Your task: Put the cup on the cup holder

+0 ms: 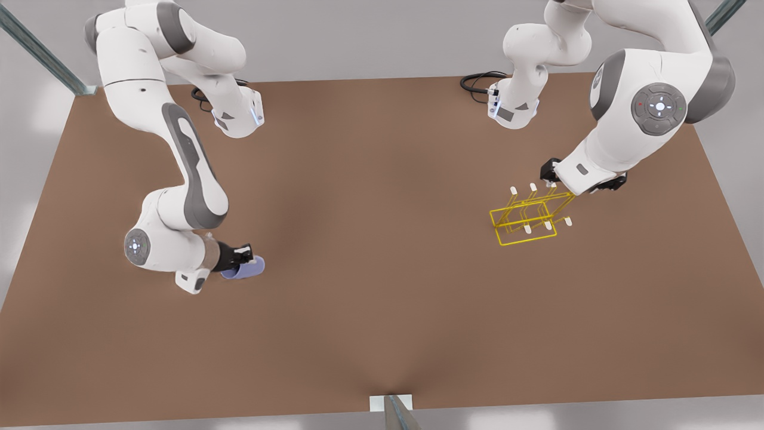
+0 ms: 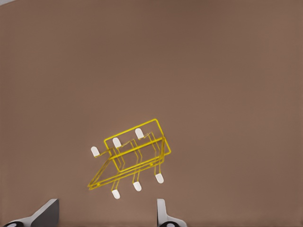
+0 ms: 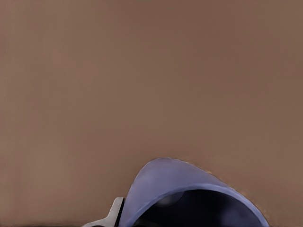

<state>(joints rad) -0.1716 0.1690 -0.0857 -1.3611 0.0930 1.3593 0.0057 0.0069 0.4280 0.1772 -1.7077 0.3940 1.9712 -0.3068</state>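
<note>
The pale lavender-blue cup (image 1: 246,270) hangs tilted on its side just above the table at the front view's left, its open mouth (image 3: 199,208) close under the right wrist camera. My right gripper (image 1: 242,257) is shut on the cup's rim, and one finger (image 3: 115,213) shows against the outer wall. The yellow wire cup holder (image 1: 525,218) with white-capped prongs stands on the table at the front view's right. My left gripper (image 1: 558,182) hovers just behind the cup holder (image 2: 130,158). It is open, fingertips (image 2: 161,210) wide apart, with nothing between them.
The brown table (image 1: 382,269) stretches wide between the two arms. Black cables (image 1: 477,80) lie by the arm bases at the far edge. A metal post (image 1: 394,412) stands at the near edge.
</note>
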